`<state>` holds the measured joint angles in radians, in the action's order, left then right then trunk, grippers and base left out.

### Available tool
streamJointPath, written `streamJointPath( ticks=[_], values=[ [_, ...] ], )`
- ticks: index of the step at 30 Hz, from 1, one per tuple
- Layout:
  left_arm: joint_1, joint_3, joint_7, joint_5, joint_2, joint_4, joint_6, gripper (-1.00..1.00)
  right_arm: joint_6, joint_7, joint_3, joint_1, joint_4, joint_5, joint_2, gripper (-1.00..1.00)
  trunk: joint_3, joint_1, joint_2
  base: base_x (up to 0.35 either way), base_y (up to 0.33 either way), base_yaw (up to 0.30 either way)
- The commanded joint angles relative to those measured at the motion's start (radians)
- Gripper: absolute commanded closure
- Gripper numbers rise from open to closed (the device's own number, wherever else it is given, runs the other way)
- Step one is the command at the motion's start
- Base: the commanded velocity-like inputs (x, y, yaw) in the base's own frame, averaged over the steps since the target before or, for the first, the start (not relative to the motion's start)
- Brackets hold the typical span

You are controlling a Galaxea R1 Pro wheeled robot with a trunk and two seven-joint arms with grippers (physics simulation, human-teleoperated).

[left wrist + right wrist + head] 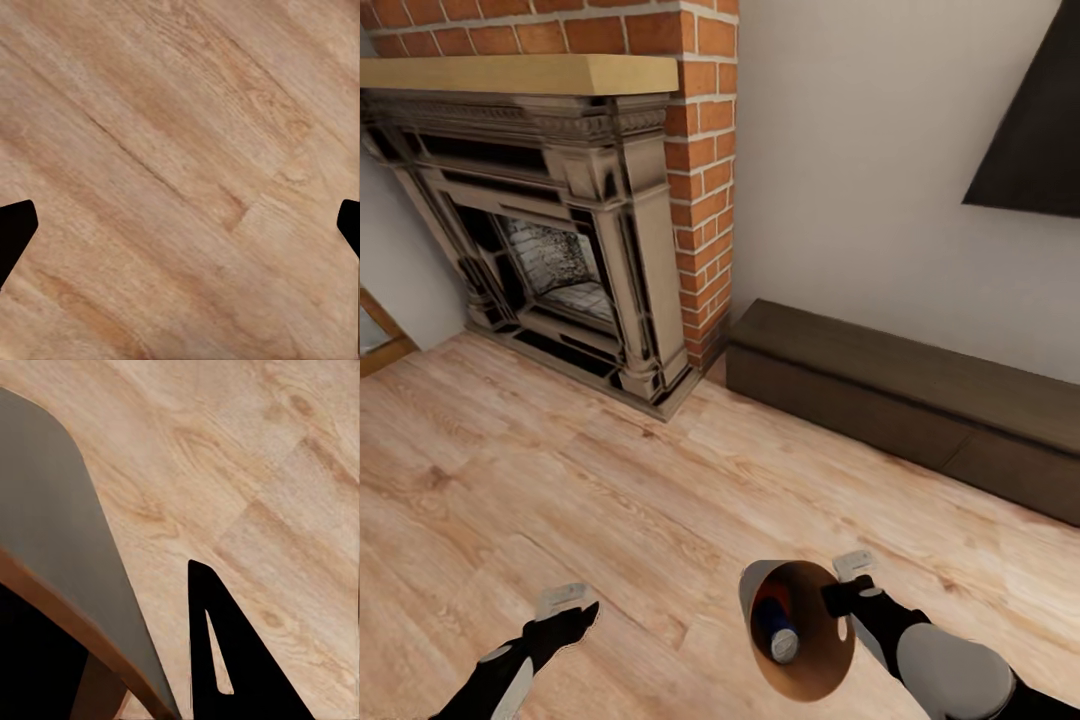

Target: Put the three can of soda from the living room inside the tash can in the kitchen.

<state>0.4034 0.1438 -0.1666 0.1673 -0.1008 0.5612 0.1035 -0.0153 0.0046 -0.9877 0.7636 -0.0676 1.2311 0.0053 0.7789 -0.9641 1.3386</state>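
My right gripper (841,596) is shut on the rim of the tash can (820,660), holding it tilted above the wood floor so its orange-brown inside faces the head camera. A dark blue can of soda (781,634) with a silvery top lies inside, with a reddish shape just behind it. In the right wrist view the bin's grey wall (60,540) runs past one black finger (232,660). At the lower left of the head view, my left gripper (567,609) is open and empty; its wrist view shows both fingertips (15,225) wide apart over bare floorboards.
I am in the living room. A red-brick fireplace (570,250) with a wooden mantel stands ahead on the left. A long dark bench (900,400) runs along the white wall on the right, under a corner of the black TV (1030,130). Wood floor (560,480) lies between.
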Motion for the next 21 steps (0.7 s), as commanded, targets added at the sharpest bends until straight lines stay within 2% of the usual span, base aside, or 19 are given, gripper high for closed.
streamJointPath(
  ticks=[1,4,8,16,21],
  values=[
    [0.000,0.001,-0.002,0.007,0.000,0.003,-0.001,-1.00,0.001,0.014,0.002,0.001,0.000,-0.003,0.000,1.00,0.000,0.000,0.000,0.246,0.123,0.259],
    [-0.001,0.004,-0.014,0.026,0.000,0.011,-0.004,-1.00,0.011,0.045,0.015,0.004,-0.003,-0.002,-0.003,1.00,-0.001,0.000,0.000,0.243,0.123,0.258],
    [-0.003,0.007,-0.029,0.034,0.000,0.012,-0.019,-1.00,0.025,0.082,0.021,0.005,-0.004,-0.002,-0.004,1.00,-0.002,0.000,0.000,0.239,0.122,0.256],
    [-0.003,0.035,-0.035,0.037,0.000,0.014,-0.040,-1.00,0.030,0.097,0.029,0.003,-0.004,-0.002,-0.006,1.00,-0.006,0.000,0.000,0.238,0.120,0.255],
    [-0.003,0.038,-0.036,0.037,0.000,0.014,-0.048,-1.00,0.032,0.098,0.030,0.002,-0.004,-0.002,-0.006,1.00,-0.008,0.000,0.000,0.237,0.111,0.254]
  ],
)
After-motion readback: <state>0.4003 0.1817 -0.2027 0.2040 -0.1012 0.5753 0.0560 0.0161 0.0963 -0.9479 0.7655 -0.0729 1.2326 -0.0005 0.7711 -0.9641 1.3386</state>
